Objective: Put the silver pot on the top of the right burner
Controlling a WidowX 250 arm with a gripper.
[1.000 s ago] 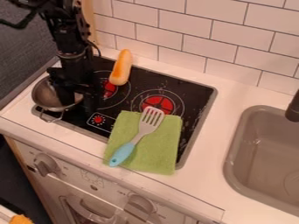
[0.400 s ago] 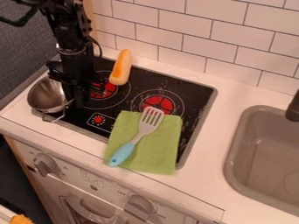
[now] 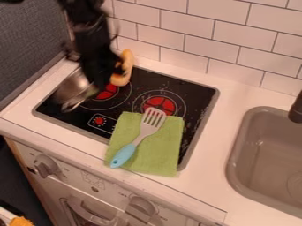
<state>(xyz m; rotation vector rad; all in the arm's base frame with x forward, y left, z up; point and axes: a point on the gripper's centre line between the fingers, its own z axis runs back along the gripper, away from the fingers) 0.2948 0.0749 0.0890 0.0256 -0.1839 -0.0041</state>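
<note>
Silver pot [image 3: 72,89], tilted, hanging beside the black gripper [image 3: 97,84]; clamped at its rim

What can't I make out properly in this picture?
- The hand's tips: blurred, dark against the black stove, in the camera view.
- The silver pot: its outline is blurred, its upper side covered by the arm.
- The bread-like item: partly behind the arm.
- The sink: cut off by the right edge.
</note>
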